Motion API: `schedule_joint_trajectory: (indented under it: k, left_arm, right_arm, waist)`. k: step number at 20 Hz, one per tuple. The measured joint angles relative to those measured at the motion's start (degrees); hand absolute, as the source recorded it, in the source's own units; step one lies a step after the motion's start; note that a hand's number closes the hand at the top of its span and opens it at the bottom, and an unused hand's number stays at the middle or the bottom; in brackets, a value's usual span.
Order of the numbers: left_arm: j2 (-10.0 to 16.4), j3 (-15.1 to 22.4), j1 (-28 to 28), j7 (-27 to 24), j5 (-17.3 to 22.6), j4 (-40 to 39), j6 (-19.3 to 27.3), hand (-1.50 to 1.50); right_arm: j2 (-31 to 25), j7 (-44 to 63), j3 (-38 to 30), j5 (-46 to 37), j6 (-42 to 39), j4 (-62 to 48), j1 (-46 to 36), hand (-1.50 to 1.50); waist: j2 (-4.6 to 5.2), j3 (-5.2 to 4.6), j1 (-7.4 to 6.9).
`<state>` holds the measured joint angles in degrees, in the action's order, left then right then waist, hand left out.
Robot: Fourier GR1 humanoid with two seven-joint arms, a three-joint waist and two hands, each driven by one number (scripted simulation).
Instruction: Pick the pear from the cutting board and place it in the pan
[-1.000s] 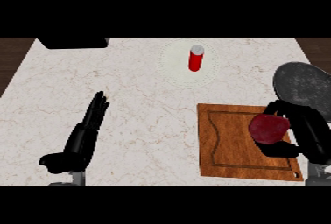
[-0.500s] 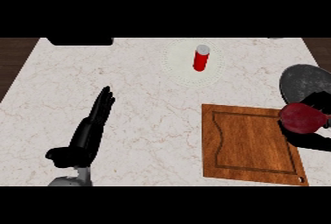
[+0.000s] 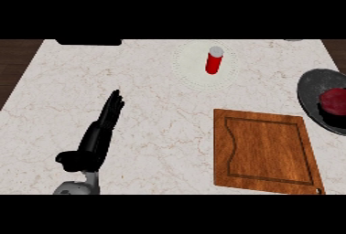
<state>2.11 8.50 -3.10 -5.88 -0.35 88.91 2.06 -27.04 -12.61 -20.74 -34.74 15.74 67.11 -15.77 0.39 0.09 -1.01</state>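
Filling most of the view, a white marbled bench (image 3: 155, 114) has dark wooden floor (image 3: 13, 59) showing past its far left and far right corners. A black object (image 3: 88, 41) sits at the far edge toward the left. A white plate (image 3: 192, 75) near the middle of the far edge carries an upright red can (image 3: 213, 61) with a grey top. A wooden board (image 3: 267, 151) lies toward the near right corner. The grey pan (image 3: 310, 89) is at the right edge, just beyond the board, and the dark red pear (image 3: 334, 100) lies inside it. The left hand (image 3: 101, 132) rests toward the near left corner, fingers straight and side by side, pointing at the far edge, well apart from every object. A black patch against the pear's near side may be the right hand (image 3: 329, 119); whether it grips anything cannot be told.
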Motion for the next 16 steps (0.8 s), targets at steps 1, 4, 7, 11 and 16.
schedule_joint_trajectory:
  k: [1, 4, 7, 11, 16]
  left_arm:
    - [0.04, 0.04, -0.19, 0.12, -0.10, 0.15, -0.05, 0.00]
    - [0.16, 0.11, 0.22, -0.30, -0.02, 0.36, -0.49, 0.00]
    - [-0.07, 0.42, 0.46, 0.02, -0.04, 0.79, -0.61, 0.00]
    - [-0.41, 1.10, 0.06, 0.34, -0.55, 1.38, -0.55, 0.00]
    - [-0.54, 1.16, -1.12, 0.76, -0.31, 0.93, -1.09, 0.00]
  right_arm:
    - [-0.73, -1.82, -1.06, 0.17, 1.41, -3.21, -1.69, 1.50]
    - [-1.90, -7.23, -4.50, 2.12, 5.26, -12.85, -6.91, 1.50]
    - [-4.53, -12.11, -7.26, 3.55, 7.12, -23.43, -12.56, 1.50]
    - [-7.90, -17.84, -10.06, 4.51, 9.13, -34.66, -17.79, 1.50]
    - [-11.48, -16.12, -8.79, 1.86, 6.33, -44.76, -20.82, -1.50]
  waist:
    - [0.02, 0.02, -0.08]
    - [0.11, 0.06, -0.51]
    - [0.23, 0.08, -0.88]
    - [0.57, 0.18, -1.63]
    - [1.16, 0.16, -2.79]
